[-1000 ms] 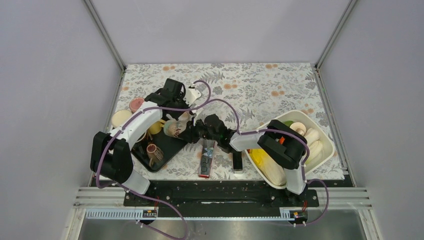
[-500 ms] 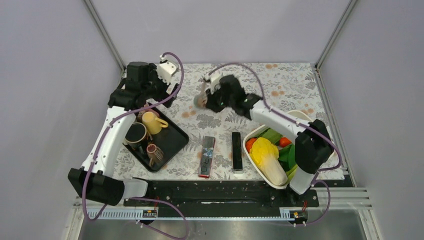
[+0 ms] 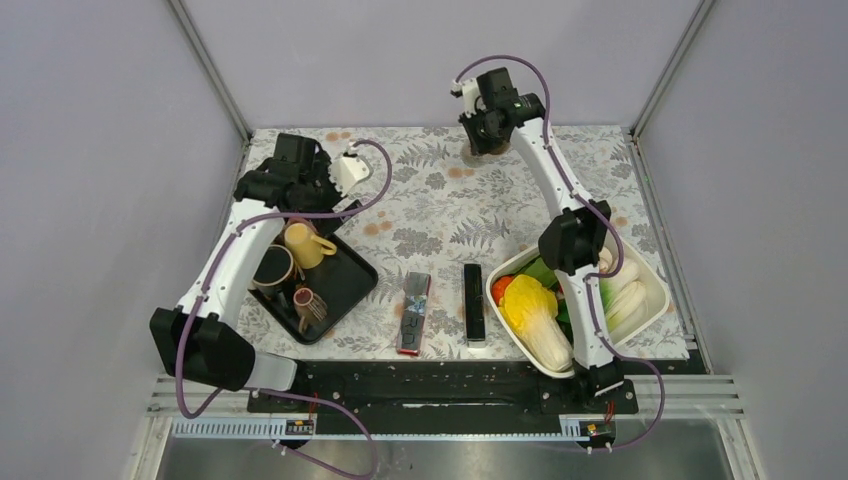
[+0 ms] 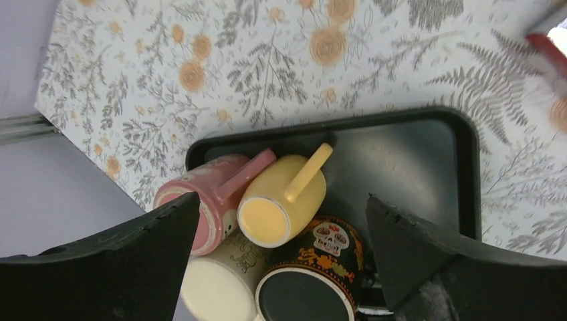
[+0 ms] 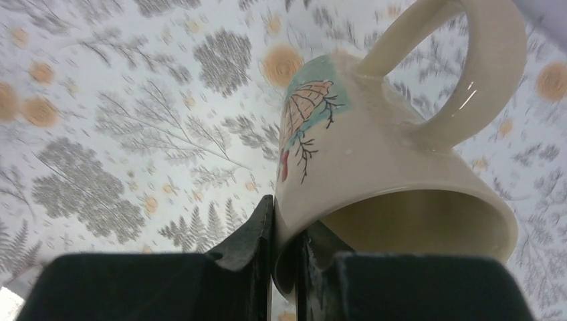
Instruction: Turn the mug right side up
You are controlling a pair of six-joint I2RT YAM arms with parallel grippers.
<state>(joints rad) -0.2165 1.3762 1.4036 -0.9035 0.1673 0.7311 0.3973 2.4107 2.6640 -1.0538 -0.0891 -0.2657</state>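
My right gripper is shut on the rim of a cream mug with a teal and orange drawing, one finger inside and one outside. The mug hangs tilted over the flowered cloth, its mouth towards the camera and its handle up. In the top view the right gripper is stretched to the table's far edge, with the mug mostly hidden under it. My left gripper is open and empty above the mugs at the black tray's far-left corner, shown in the top view as the left gripper.
On the tray lie a pink mug, a yellow mug, a cream mug and a black skull mug. A red-black packet and a black bar lie near the front. A white basket of vegetables stands at right.
The left gripper opened and drew back to the tray's far-left corner. The right arm swung the mug from beside the tray to the far back of the table.
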